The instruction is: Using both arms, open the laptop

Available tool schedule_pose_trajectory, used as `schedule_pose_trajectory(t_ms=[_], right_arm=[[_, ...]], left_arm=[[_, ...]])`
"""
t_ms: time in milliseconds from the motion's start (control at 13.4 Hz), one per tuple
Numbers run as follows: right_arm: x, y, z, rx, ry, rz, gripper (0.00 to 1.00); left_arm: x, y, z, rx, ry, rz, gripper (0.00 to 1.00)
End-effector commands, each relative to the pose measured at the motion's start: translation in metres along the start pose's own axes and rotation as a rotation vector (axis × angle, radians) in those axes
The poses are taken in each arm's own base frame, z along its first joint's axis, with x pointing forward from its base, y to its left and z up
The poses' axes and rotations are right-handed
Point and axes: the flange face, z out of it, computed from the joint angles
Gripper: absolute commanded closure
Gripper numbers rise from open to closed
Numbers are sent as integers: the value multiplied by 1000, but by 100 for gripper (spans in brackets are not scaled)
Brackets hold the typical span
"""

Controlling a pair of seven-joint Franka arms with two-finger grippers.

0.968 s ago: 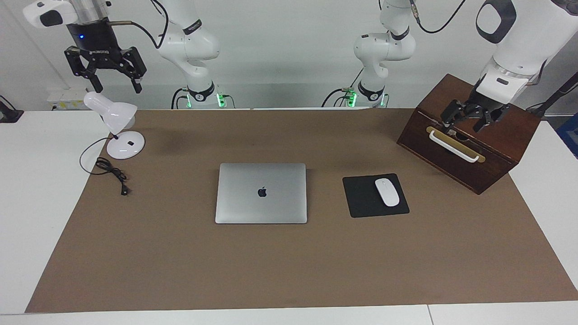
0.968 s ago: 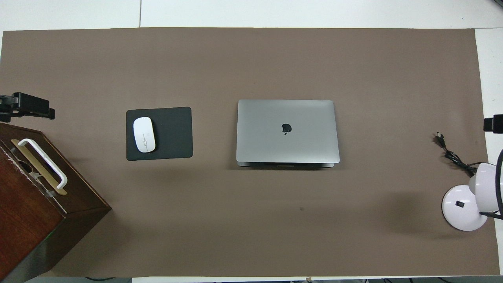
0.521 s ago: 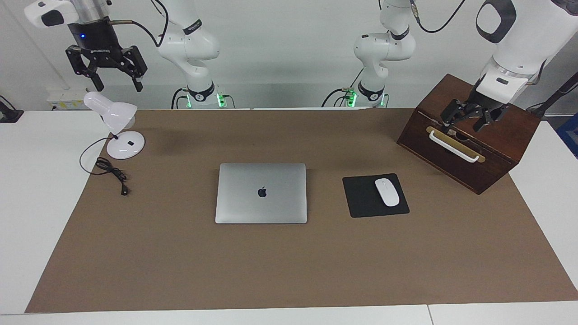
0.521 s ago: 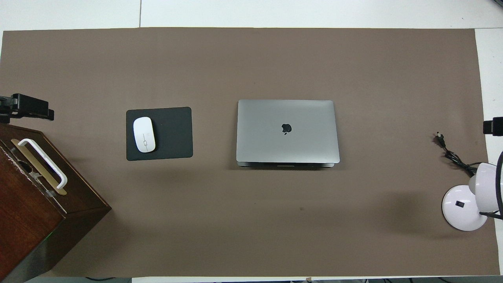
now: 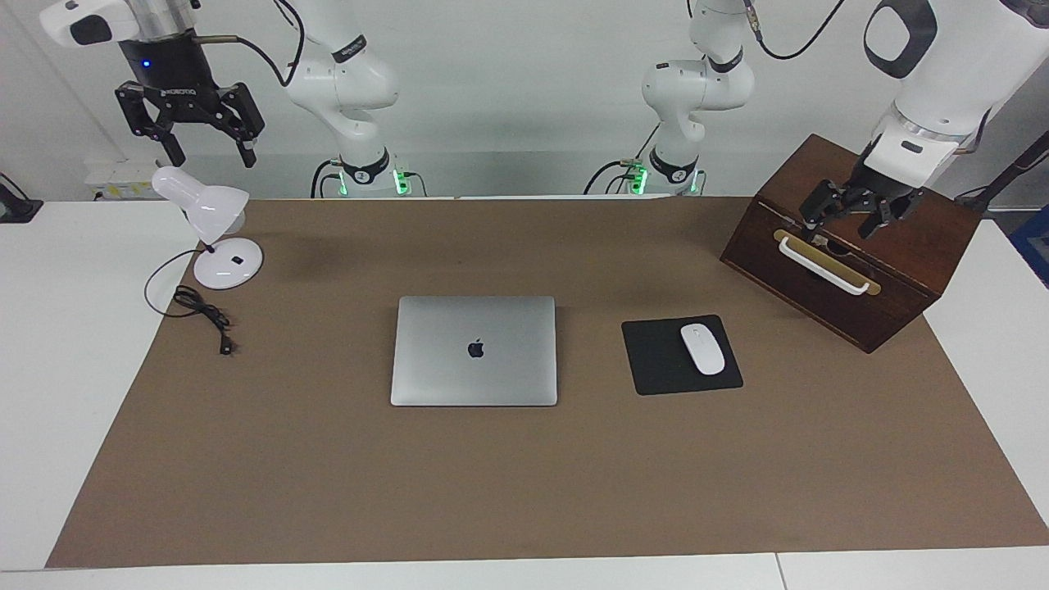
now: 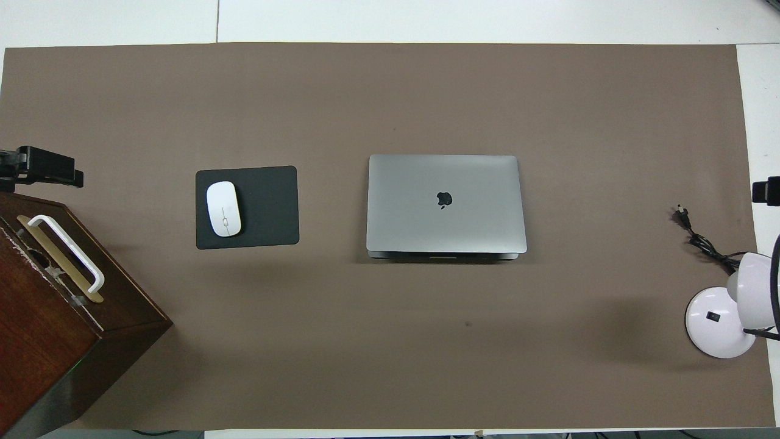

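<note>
The silver-grey laptop (image 5: 474, 351) lies closed and flat in the middle of the brown mat, apple logo up; it also shows in the overhead view (image 6: 445, 213). My right gripper (image 5: 211, 157) is open and empty, high in the air over the white desk lamp (image 5: 205, 209) at the right arm's end of the table. My left gripper (image 5: 837, 228) is open and empty, over the wooden box (image 5: 901, 270) just above its white handle (image 5: 822, 264). Both grippers are well away from the laptop. In the overhead view only their tips show at the edges: the left gripper (image 6: 42, 167) and the right gripper (image 6: 766, 190).
A white mouse (image 5: 702, 348) lies on a black mouse pad (image 5: 656, 360) beside the laptop, toward the left arm's end. The lamp's black cord and plug (image 5: 205, 315) lie on the mat near the lamp's base (image 5: 228, 264). The brown mat (image 5: 524, 492) covers most of the table.
My right gripper has stayed still over the lamp. The left gripper has hardly moved. The laptop has not moved.
</note>
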Motion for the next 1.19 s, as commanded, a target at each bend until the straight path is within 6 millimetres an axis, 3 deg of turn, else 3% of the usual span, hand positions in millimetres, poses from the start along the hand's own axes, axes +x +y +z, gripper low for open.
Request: schedule_pose_trajectory(t_ms=[0,74,149,521,819,1117], right_arm=[[-2,-6,-2,22,8,-2,0],[-2,-4,-1,22,8,-4,0],[-2,0,-2,23,10,2,0],[-2,0,-1,22,5,-33,0],[-3,-4,4,22,-7,-44,0],[4,-3,26,22,-31,-68,0]], left_arm=[[-7,-1,-1,16,8,-76,50],[-7,0,-2,16,15,-77,83],[-5,-1,-3,16,29,-76,100],[-2,-14,-6,4,54,-101,100],[11,-10,-10,-21,149,-97,100],[21,-9,-11,-55,242,-101,100]])
